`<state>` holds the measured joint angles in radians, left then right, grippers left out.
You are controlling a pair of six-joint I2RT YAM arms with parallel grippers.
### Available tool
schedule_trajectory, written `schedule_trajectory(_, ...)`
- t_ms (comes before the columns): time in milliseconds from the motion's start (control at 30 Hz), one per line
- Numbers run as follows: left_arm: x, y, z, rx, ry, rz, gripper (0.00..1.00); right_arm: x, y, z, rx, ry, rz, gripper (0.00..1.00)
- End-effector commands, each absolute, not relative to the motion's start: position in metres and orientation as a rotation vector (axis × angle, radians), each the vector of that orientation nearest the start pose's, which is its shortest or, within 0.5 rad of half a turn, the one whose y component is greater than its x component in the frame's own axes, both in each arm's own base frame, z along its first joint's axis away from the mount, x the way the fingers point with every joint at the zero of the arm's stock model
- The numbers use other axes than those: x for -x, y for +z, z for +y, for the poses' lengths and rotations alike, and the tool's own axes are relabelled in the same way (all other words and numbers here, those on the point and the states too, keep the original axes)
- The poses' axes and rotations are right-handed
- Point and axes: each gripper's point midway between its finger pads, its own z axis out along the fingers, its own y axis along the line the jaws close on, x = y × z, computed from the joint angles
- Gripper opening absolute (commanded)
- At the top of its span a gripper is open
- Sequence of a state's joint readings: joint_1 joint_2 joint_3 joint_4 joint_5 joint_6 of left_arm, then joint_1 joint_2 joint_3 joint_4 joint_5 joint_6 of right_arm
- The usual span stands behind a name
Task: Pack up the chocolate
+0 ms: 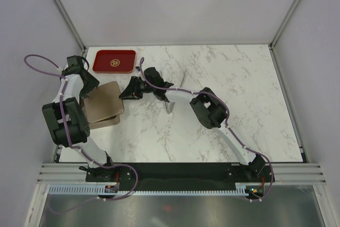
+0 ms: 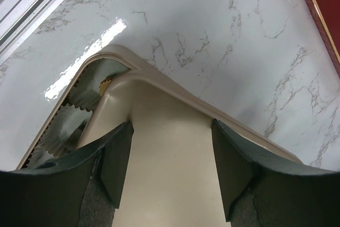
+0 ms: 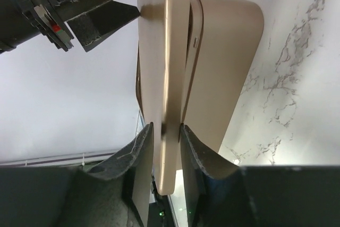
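While right claw grips lid [image 1: 104, 101], box [image 1: 106, 121] beneath, tray [image 1: 114, 60] near

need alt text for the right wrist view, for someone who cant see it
The right gripper pinches the edge of a tan box lid, seen edge-on and held above the matching box on the white marble table. The left gripper shows at upper left.

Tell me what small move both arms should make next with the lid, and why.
Probably lower and square the box lid onto the box. The right gripper grips it, the left only touches it, and it sits askew with the paper cups still exposed.
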<state>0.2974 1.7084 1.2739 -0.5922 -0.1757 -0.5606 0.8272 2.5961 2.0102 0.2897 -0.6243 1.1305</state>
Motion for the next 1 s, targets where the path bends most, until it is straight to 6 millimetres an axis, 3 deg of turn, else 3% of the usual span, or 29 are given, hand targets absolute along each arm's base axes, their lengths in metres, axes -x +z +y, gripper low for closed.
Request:
schedule_trajectory(0,-0.385,0.085,0.131,1.11,0.149,2.344,0.69,-0.357,0.142,0.579,0.237,1.782,2.177,0.33)
schedule_trajectory(333,-0.386,0.084,0.13,1.105,0.14,2.351,0.7,-0.355,0.132,0.584,0.25,1.742,2.203,0.32)
schedule_trajectory(567,-0.391,0.097,0.131,1.074,0.136,2.328,0.7,-0.342,0.123,0.59,0.253,1.757,2.228,0.15)
schedule_trajectory(967,-0.398,0.116,0.133,1.032,0.123,2.304,0.72,-0.327,0.107,0.603,0.229,1.809,2.264,0.13)
